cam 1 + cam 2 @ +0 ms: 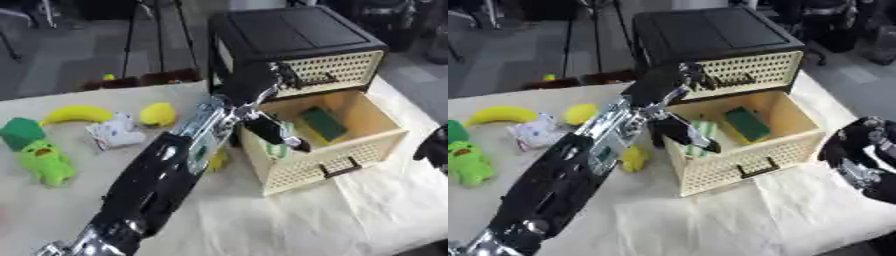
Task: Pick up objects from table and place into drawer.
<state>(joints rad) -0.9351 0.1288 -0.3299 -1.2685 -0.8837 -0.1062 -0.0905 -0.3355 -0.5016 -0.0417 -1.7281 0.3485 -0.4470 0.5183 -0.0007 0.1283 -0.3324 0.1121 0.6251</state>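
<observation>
Left robot hand [686, 132] is open and empty over the open drawer [794, 145]; its cavity lies directly beneath.

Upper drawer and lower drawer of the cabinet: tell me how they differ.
The upper drawer is shut, flush with the black cabinet; the lower drawer is pulled out. The upper drawer's inside is hidden; the lower drawer shows a green block inside. Both have cream perforated fronts with dark handles.
</observation>
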